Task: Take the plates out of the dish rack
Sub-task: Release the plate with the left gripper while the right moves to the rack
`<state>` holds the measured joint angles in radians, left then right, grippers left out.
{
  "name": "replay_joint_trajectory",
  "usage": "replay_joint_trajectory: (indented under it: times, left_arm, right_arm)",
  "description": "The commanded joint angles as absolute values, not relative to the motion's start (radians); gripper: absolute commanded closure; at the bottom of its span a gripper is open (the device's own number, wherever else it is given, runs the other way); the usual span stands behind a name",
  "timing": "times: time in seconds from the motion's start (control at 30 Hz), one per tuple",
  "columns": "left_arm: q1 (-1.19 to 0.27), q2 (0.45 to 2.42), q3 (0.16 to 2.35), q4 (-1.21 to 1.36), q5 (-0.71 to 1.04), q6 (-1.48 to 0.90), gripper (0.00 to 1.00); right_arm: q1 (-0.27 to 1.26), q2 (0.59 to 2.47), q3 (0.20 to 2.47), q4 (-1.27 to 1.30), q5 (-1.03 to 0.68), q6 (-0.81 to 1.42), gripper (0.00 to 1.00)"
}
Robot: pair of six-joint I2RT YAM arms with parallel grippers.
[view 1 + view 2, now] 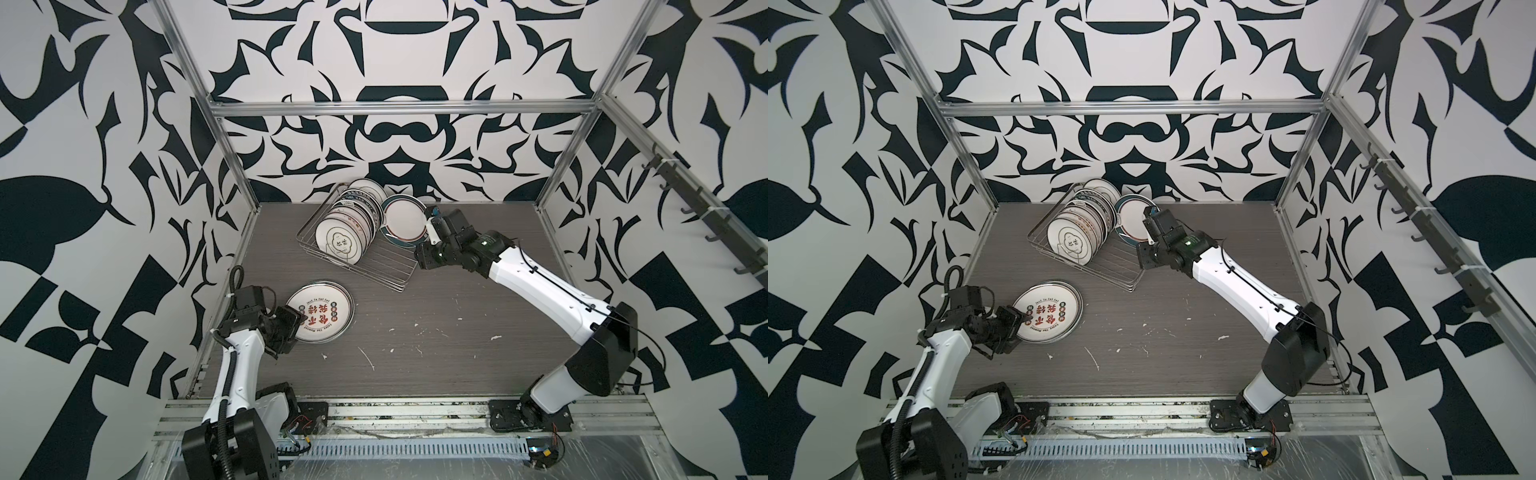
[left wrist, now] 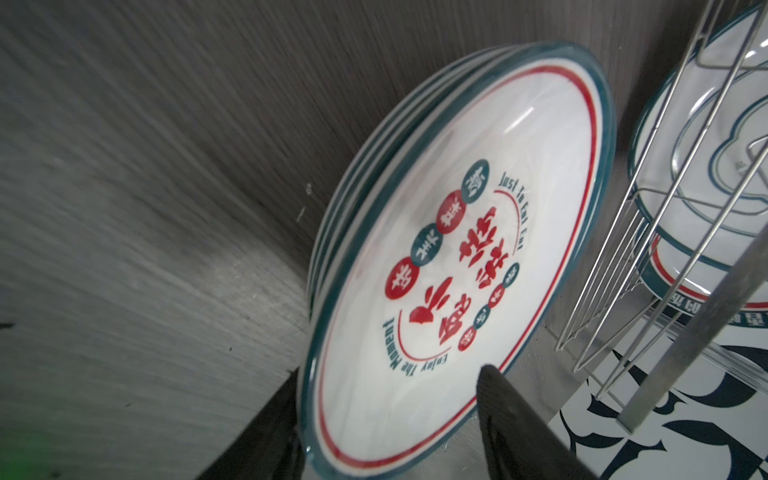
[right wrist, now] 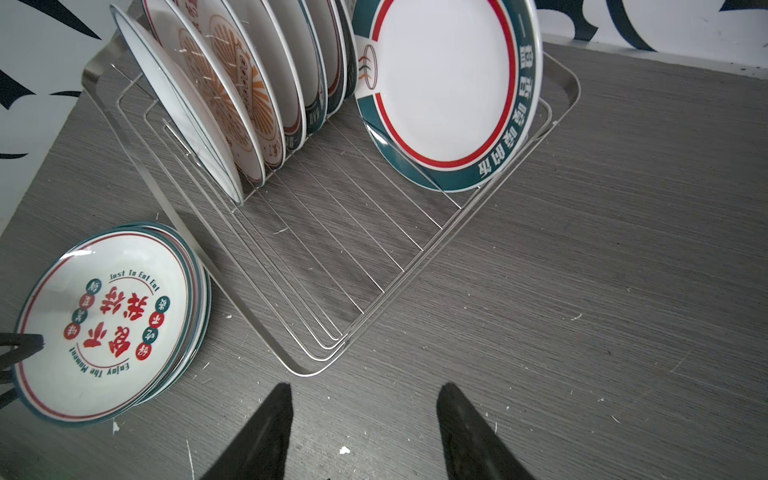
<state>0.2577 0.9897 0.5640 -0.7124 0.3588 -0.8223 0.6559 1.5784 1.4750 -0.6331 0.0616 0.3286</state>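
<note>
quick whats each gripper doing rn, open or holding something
left gripper: open, astride the rim of the top plate
right gripper: open, empty

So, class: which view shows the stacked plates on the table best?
Right wrist: the stack shows nearly whole, print and layered rims clear. Left wrist shows it closer but cropped. Both top views show it small, the left claw overlapping its edge.
</note>
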Motion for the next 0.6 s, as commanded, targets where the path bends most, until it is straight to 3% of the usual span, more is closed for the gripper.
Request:
replay_joint_trajectory:
  times: [0.0,0.37,0.4,0.43,0.47,0.57]
  left_arm:
    - [0.236,1.009,0.595,-0.704,0.369,-0.831,0.33]
    - [0.224,1.022,0.597,-0.695,0.386,-0.836,0.22]
    - [0.225,1.022,0.598,-0.697,0.390,-0.834,0.20]
    - [0.225,1.020,0.599,-0.700,0.394,-0.833,0.07]
    - [0.225,1.018,0.602,-0.709,0.393,-0.830,0.02]
    - [0.225,1.003,0.611,-0.735,0.383,-0.816,0.01]
  right_arm:
    - [0.652,1.554,1.460,-0.607,0.056,0.314,0.40]
    - [0.650,1.566,1.463,-0.601,0.040,0.308,0.40]
    - [0.650,1.569,1.466,-0.601,0.039,0.306,0.40]
    - [0.651,1.572,1.469,-0.601,0.038,0.305,0.40]
    - [0.651,1.576,1.471,-0.602,0.040,0.301,0.40]
    - [0.648,1.591,1.488,-0.602,0.041,0.291,0.40]
